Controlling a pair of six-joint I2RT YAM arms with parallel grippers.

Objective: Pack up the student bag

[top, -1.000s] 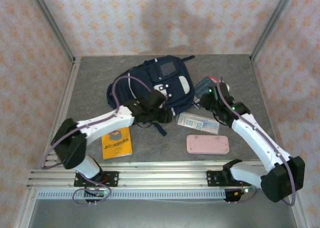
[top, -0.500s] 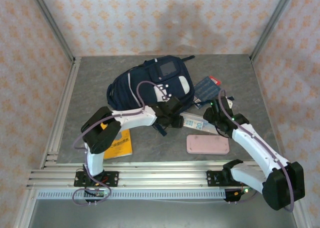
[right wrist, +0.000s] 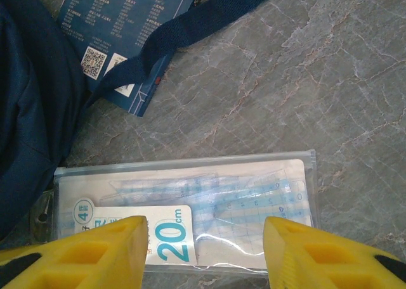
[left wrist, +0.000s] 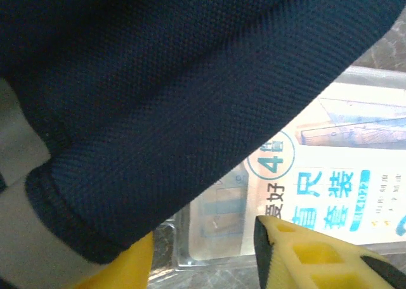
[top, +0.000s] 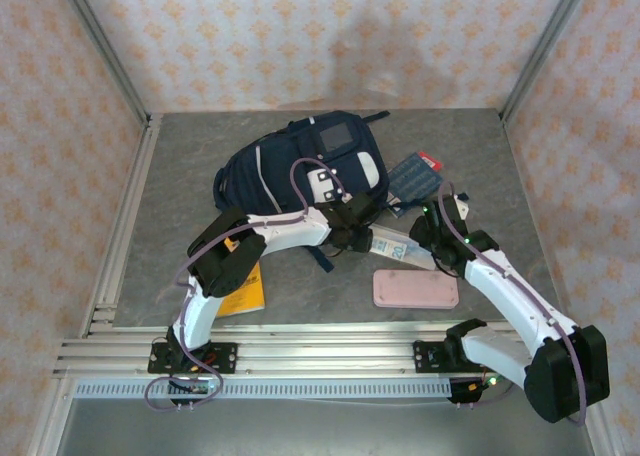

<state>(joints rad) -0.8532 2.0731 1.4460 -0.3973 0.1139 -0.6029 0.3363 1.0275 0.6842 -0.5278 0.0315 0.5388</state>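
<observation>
Reaching across from its own side, the left arm has swung off the near edge of the student bag [top: 300,166] and now sets the left gripper [top: 362,238] at the left end of the ruler set [top: 392,247], its elbow passing above the yellow book [top: 243,294]. My reading: the ruler set is the item about to be lifted, and nothing loose looks packed yet.

Overhead view:
- Student bag: navy fabric, white trim, grey square patch; lying at the back-centre of the grey stone-pattern table [top: 180,176].
- Right gripper [top: 425,234]: poised at the ruler set's right end, little moved.
- Pink pencil case [top: 416,289]: rounded rectangle, near the front, apart from the rest.
- Blue booklet [top: 412,179]: flat, just right of the bag.

Left wrist view:
- Bag [left wrist: 158,80]: coarse woven navy cloth with a rolled hem, overlapping the ruler set [left wrist: 317,175], a clear plastic sleeve with a printed card.
- Left gripper [left wrist: 203,229]: yellow fingers spread, straddling the sleeve's corner, pinching nothing that I can see.

Right wrist view:
- Right gripper [right wrist: 204,222]: fingers spread wide over the ruler set [right wrist: 254,194], holding nothing.
- Sleeve: glossy, flat, marked "20 cm".
- Webbing strap [right wrist: 190,29]: draped over the booklet [right wrist: 120,23].
- Bag [right wrist: 25,111]: touching the sleeve's left end.
</observation>
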